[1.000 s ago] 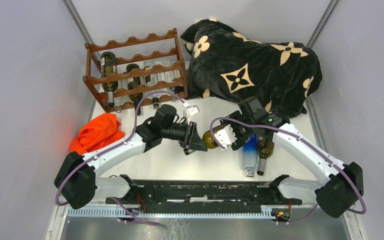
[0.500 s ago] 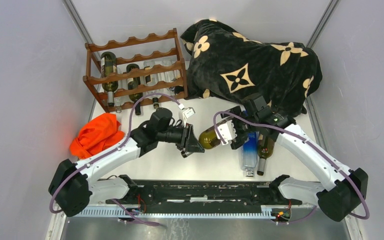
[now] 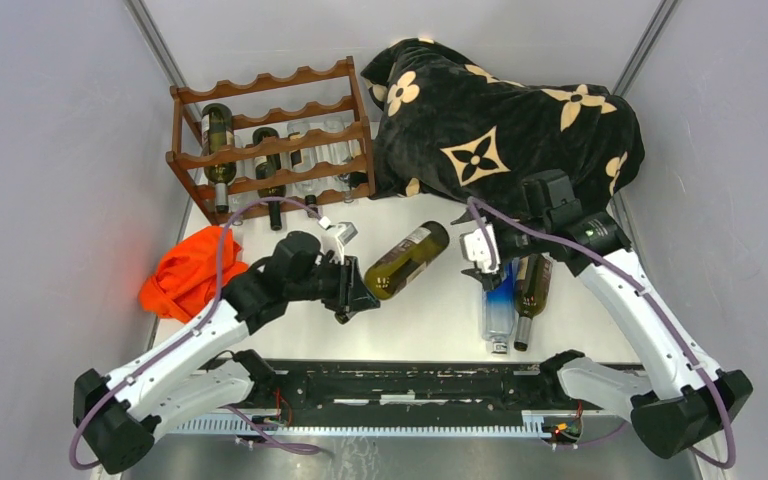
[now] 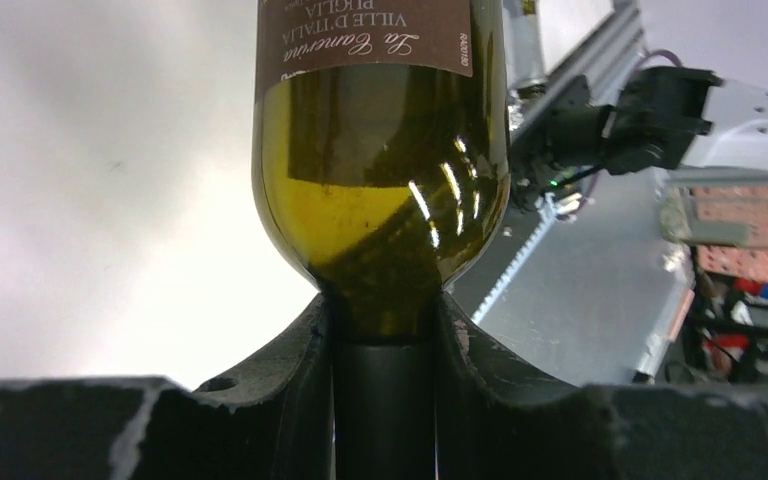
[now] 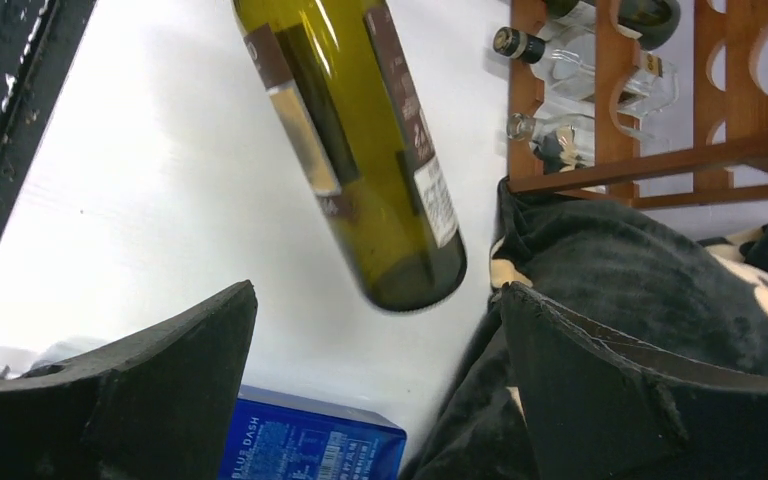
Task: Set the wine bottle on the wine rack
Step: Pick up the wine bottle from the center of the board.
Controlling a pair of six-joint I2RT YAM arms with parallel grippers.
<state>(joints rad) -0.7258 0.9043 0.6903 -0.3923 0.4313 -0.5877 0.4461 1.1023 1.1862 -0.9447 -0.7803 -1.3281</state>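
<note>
An olive-green wine bottle (image 3: 407, 258) with a brown label hangs tilted above the table, its base pointing to the far right. My left gripper (image 3: 355, 290) is shut on its neck; in the left wrist view the fingers (image 4: 295, 360) clamp the dark capsule below the shoulder of the bottle (image 4: 380, 180). My right gripper (image 3: 480, 250) stands open to the right of the bottle's base, apart from it. In the right wrist view the bottle (image 5: 360, 150) floats beyond the wide-open gripper (image 5: 377, 320). The wine rack (image 3: 270, 140) stands at the far left with several bottles in it.
A black blanket with beige flowers (image 3: 500, 130) is heaped at the far right, touching the rack. An orange cloth (image 3: 192, 265) lies at the left. A blue-labelled clear bottle (image 3: 497, 305) and a green bottle (image 3: 532, 290) lie under the right arm.
The right gripper has opened, let go of the bottle's base and risen. The left arm has carried the bottle to the left by its neck.
</note>
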